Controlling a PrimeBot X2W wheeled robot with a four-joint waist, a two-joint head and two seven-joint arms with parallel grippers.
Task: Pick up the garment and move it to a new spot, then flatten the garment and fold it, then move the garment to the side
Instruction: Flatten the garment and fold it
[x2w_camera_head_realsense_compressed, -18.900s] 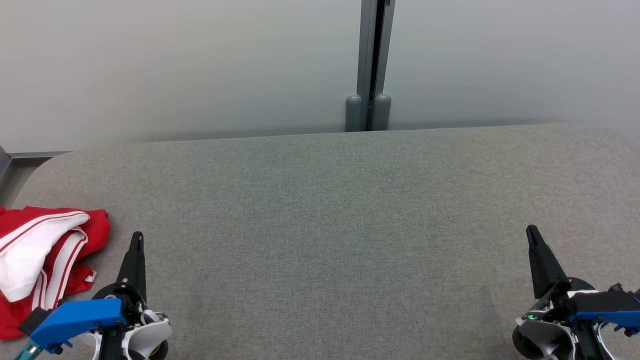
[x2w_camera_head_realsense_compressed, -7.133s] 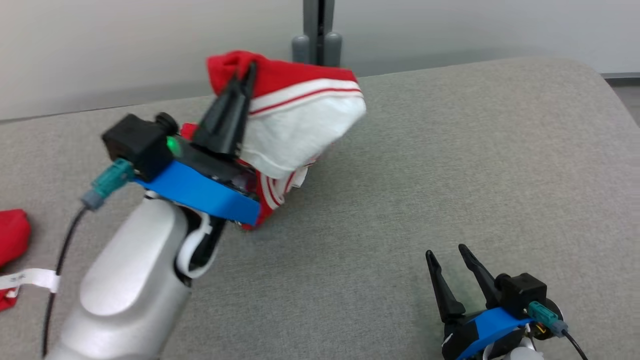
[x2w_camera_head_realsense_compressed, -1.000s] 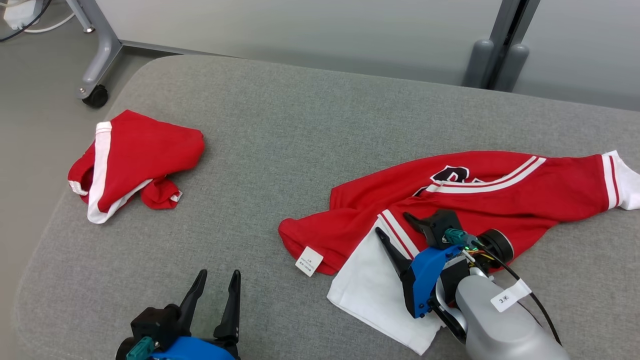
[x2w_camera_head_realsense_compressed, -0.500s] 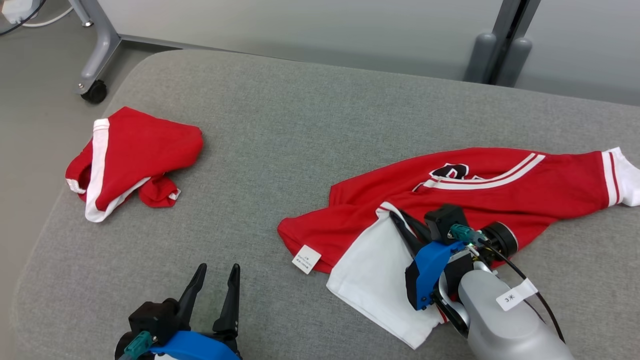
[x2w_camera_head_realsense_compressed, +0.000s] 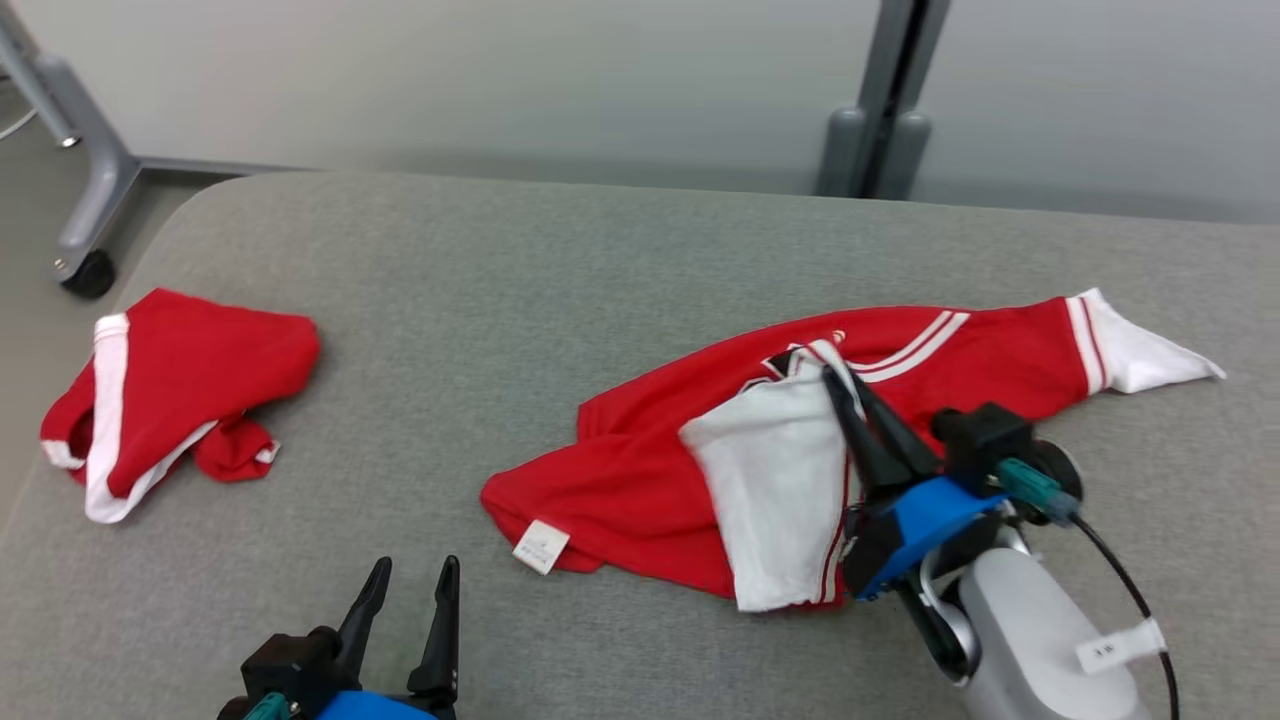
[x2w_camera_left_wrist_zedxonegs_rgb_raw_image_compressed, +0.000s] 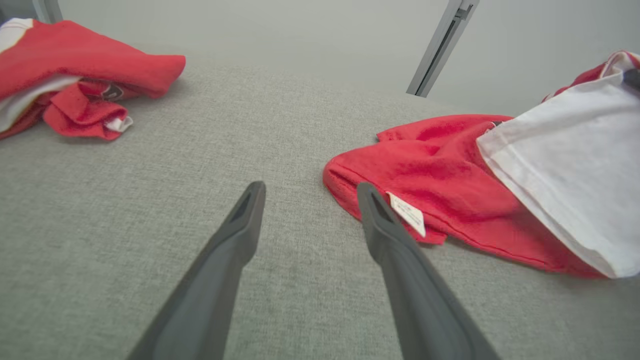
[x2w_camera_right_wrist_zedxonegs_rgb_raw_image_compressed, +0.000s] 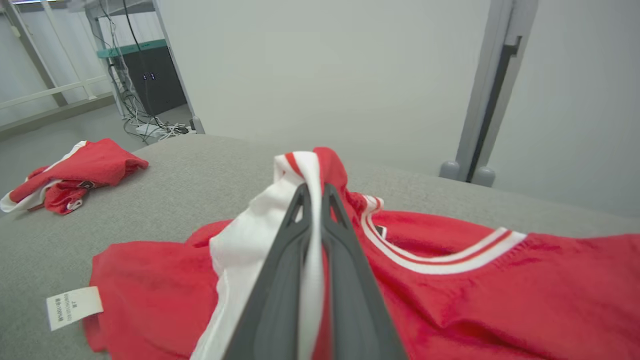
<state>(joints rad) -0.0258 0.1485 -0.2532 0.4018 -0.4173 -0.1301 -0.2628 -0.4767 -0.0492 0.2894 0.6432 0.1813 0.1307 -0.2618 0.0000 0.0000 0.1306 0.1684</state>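
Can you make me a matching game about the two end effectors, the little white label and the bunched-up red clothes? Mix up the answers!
Things
1. left end effector
2. right end effector
3. white label
4. bunched-up red garment

States
A. shut on the spread-out garment
B. lying by itself on the robot's far left
C. open, nothing between its fingers
D. at the spread-out garment's near edge

Pairs: 1-C, 2-A, 3-D, 4-B

Red-white garment (x2w_camera_head_realsense_compressed: 650, 480) rumpled on grey surface, white flap raised
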